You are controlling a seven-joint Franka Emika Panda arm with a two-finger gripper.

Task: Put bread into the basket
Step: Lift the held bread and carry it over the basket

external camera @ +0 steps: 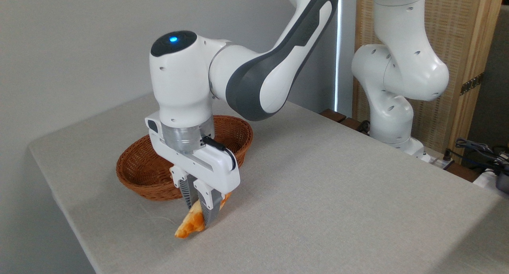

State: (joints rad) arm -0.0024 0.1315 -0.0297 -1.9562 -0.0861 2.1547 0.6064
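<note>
One grey cloth covers the surface (pixel 318 194), which fills most of the view, its left edge running from a rounded far-left corner down toward the bottom of the picture. Behind it on the left stands a plain pale grey wall (pixel 71 47). Near the left edge sits the basket (pixel 139 170), reddish-brown wicker, its inside partly hidden by the arm. Just in front of the basket, toward the near-left edge, the hand (pixel 201 216) points down with its fingers narrowed onto the bread (pixel 189 226); the golden-orange loaf tilts, its lower pointed end at or very near the cloth and the other end showing just right of the fingers. Whether that tip touches the cloth cannot be told. The arm (pixel 254 75) rises from the hand up and to the right, a blue light on its wrist joint. Past the far right edge stand a woven screen in a wooden frame (pixel 457 27) and some cables (pixel 477 150).
</note>
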